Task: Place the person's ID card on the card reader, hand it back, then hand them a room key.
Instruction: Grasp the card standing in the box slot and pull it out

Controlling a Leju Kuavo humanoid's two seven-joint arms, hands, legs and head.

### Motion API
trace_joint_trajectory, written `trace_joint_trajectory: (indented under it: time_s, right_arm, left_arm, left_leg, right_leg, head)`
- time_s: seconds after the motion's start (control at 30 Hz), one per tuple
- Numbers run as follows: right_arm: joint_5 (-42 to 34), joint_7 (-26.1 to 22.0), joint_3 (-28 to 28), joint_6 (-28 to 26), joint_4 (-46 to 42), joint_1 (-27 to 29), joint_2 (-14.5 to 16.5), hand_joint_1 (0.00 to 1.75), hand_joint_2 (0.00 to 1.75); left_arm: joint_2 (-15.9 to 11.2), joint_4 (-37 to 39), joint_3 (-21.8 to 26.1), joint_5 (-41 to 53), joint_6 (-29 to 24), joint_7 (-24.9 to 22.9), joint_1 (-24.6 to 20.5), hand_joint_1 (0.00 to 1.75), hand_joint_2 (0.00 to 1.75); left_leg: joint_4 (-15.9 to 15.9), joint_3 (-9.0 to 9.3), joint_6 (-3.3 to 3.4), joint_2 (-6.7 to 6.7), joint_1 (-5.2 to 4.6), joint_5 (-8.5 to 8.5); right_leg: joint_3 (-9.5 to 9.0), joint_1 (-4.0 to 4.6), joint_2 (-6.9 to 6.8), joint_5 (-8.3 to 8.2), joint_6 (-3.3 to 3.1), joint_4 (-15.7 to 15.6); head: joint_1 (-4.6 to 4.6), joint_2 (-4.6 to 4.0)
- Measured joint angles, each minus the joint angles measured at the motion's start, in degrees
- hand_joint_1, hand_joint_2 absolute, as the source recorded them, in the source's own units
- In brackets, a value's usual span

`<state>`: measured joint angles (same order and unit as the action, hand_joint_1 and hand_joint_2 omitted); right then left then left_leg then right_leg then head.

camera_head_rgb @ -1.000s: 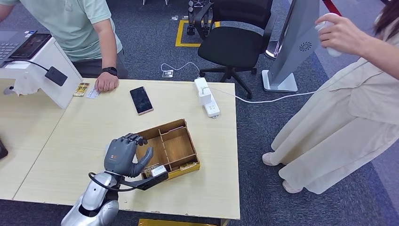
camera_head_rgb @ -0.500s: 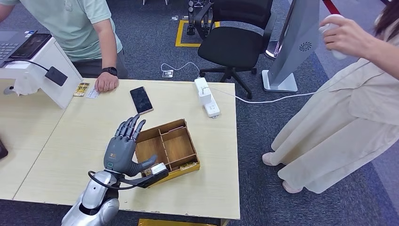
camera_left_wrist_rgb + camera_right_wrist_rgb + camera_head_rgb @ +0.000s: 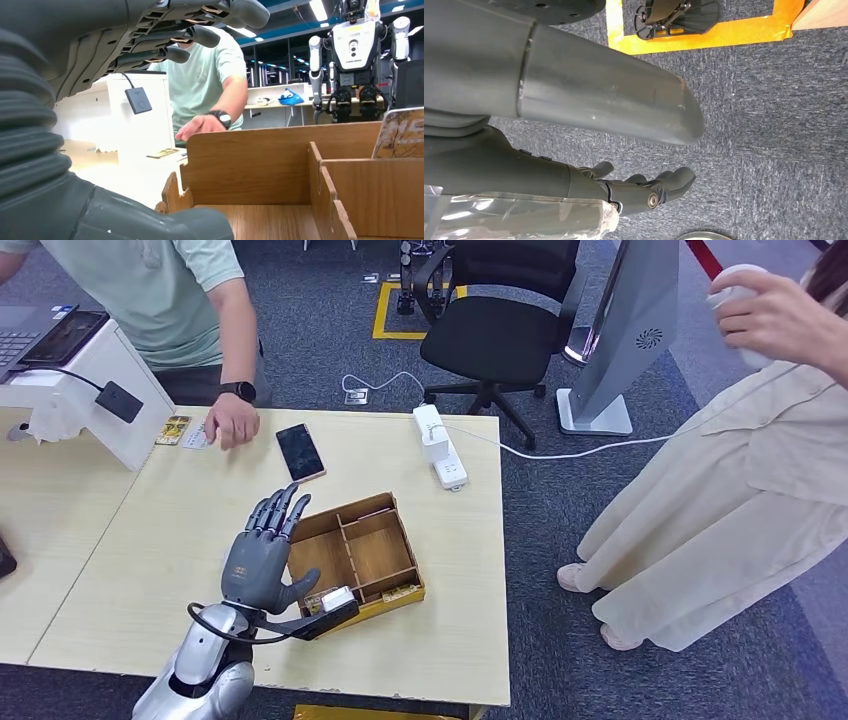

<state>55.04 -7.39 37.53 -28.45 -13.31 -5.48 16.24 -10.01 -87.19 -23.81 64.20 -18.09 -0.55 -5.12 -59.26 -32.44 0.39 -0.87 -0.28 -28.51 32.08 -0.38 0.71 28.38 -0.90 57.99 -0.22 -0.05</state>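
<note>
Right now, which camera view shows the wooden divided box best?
The head view: it shows the whole wooden divided box from above, all compartments visible, beside the left robot hand. The left wrist view is close and low, showing just its walls and dividers. The right wrist view looks at the carpet.

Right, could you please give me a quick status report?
Left hand open beside wooden box, holding nothing. Right hand hangs over floor, empty. Cards by person's hand. Phone lies between.

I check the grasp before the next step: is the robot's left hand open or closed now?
Open: the left hand is beside the wooden box, fingers straight and apart, holding nothing.
</note>
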Motion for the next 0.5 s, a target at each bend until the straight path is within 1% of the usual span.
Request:
trace_joint_trajectory:
  time_s: [0.13,0.3,0.5]
  right_arm:
    - [-0.19,0.0,0.0,-0.03,0.0,0.04,0.0,0.0,0.0]
    - [-0.88,-0.13,0.01,-0.06,0.0,0.08,0.0,0.0,0.0]
    - [-1.7,-0.55,0.14,-0.17,0.0,0.33,-0.02,0.0,0.0]
  left_arm:
    - [0.0,-0.21,0.01,-0.2,-0.11,0.04,0.0,0.0,0.0]
    - [-0.1,-1.72,0.08,-1.14,-0.1,0.07,0.18,0.0,0.0]
    - [-0.92,-4.25,0.98,-1.74,-0.08,-0.09,1.4,0.0,0.0]
  left_leg:
    - [0.0,0.0,0.0,0.0,0.0,0.0]
    - [0.0,0.0,0.0,0.0,0.0,0.0]
    - [0.0,0.0,0.0,0.0,0.0,0.0]
  right_leg:
    - [0.0,0.0,0.0,0.0,0.0,0.0]
    - [-0.01,0.0,0.0,0.0,0.0,0.0]
    - [0.0,0.0,0.0,0.0,0.0,0.0]
  head:
    - [-0.01,0.0]
    - [0.01,0.0]
    - [-0.01,0.0]
